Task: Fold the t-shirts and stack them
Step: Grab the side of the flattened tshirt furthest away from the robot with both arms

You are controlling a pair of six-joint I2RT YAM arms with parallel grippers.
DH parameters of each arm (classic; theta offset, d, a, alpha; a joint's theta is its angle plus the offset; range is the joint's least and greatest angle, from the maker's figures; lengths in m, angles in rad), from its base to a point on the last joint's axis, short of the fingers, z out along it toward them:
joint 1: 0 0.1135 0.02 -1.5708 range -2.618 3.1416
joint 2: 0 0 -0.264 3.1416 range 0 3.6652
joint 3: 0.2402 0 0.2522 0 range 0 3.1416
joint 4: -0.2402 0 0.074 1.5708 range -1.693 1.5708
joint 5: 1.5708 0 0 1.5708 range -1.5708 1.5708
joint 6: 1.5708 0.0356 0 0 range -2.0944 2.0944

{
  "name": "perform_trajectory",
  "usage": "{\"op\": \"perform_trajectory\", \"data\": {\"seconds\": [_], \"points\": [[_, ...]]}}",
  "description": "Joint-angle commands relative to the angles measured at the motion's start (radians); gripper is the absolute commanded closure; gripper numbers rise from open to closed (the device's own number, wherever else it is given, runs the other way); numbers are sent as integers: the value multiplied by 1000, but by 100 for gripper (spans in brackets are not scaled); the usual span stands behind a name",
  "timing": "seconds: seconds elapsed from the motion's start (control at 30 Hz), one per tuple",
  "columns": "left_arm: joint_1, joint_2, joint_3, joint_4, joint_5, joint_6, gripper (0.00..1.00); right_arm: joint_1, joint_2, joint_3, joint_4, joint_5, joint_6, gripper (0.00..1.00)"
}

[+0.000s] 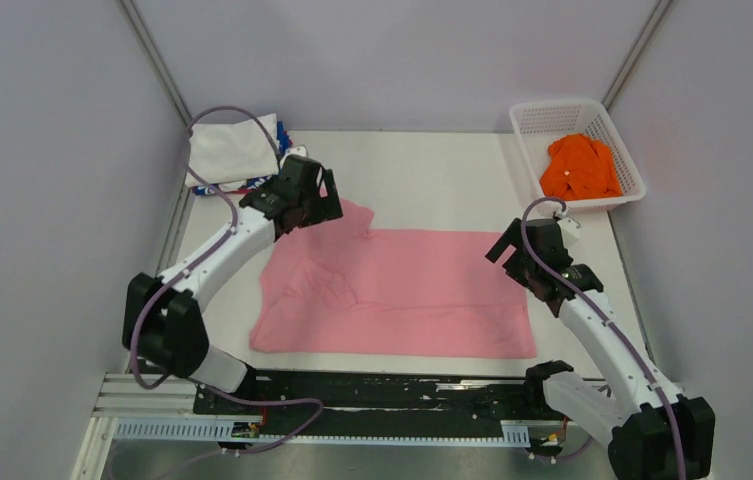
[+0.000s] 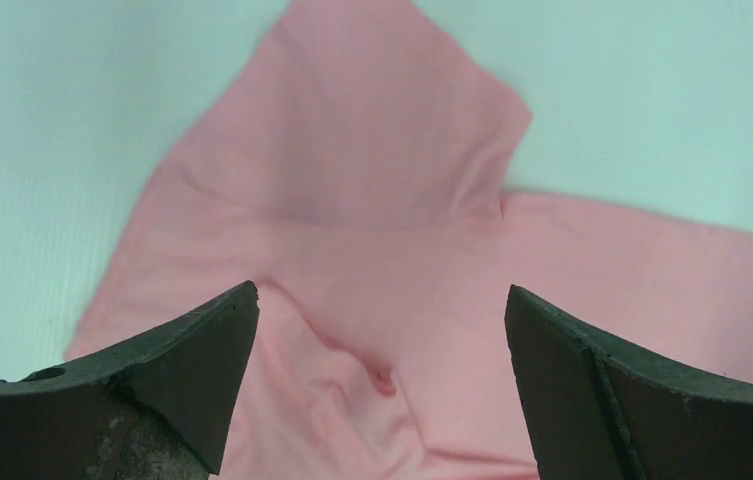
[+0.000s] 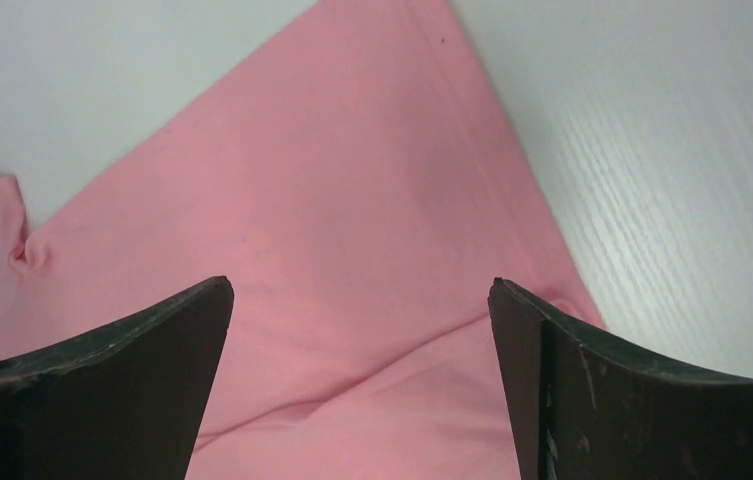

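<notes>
We've got the left gripper (image 2: 382,300) and right gripper (image 3: 362,290) spread empty over the pink shirt (image 1: 412,295), so next we likely pinch cloth beneath the fingers (image 2: 152,390) to fold.

A white table (image 1: 432,170) fills the middle of the overhead view. In the right wrist view its surface (image 3: 672,150) shows a fine, faint grain. A white plastic mesh basket (image 1: 525,150) sits at the table's 2 o'clock corner, its long side lying along the right edge. Plain pale walls (image 1: 382,60) close the space in at 9, 12 and 3 o'clock. Slim metal posts (image 1: 157,62) slant up at 11 and 1 o'clock. At 6 o'clock a black plate (image 1: 402,396) runs along the near edge, with a silver slotted rail (image 1: 152,428) just below it, possibly aluminium.
</notes>
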Motion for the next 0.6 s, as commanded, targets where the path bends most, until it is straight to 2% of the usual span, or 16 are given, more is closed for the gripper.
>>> {"op": "perform_trajectory", "data": {"seconds": [0.0,0.1,0.23,0.37,0.43,0.57], "points": [[88,234,239,38,4,152,0,1,118,89,82,128,-76,0],[137,458,432,14,31,209,0,-3,204,114,100,126,-77,0],[195,721,776,-84,50,263,0,-10,273,117,127,99,-80,0],[225,923,1000,-161,78,320,1,-17,298,114,139,95,-96,0],[229,989,1064,-189,79,332,5,-21,303,111,142,101,-100,0],[231,1046,1066,-190,99,325,13,-25,302,101,146,114,-103,0]]}}
